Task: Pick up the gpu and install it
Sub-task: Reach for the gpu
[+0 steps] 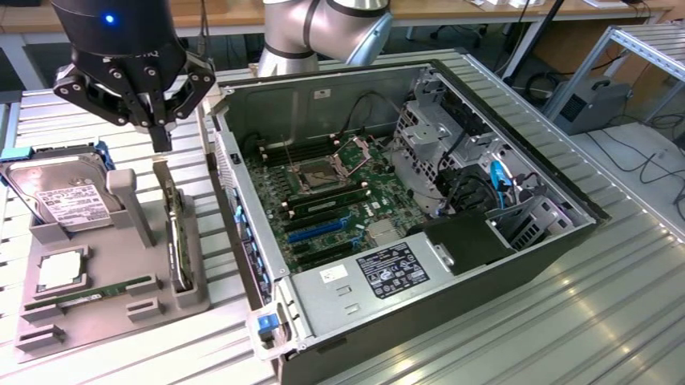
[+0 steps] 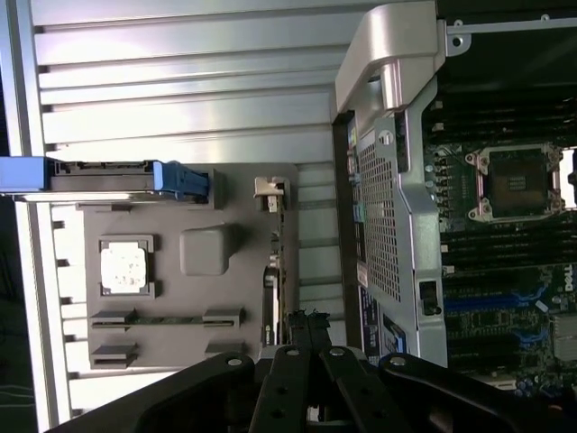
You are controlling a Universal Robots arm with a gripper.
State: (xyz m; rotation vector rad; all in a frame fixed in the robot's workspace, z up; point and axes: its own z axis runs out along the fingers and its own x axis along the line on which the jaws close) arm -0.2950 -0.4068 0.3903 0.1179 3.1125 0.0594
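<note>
Exterior view: tool [image 1: 160, 138] vertical, tips together, empty, just above the upright gpu [image 1: 172, 216] in gray holder [image 1: 96, 313].

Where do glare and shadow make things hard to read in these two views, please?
Wrist view: strong glare washes out the slatted table, the claw is a dark silhouette, and the gpu reads as a thin shaded edge. Exterior view: lighting is even inside the computer case, with only mild sheen on its metal walls.

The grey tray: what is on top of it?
A hard drive, a processor chip, a memory stick and the gpu on edge; its lower edge is hidden inside the tray.
</note>
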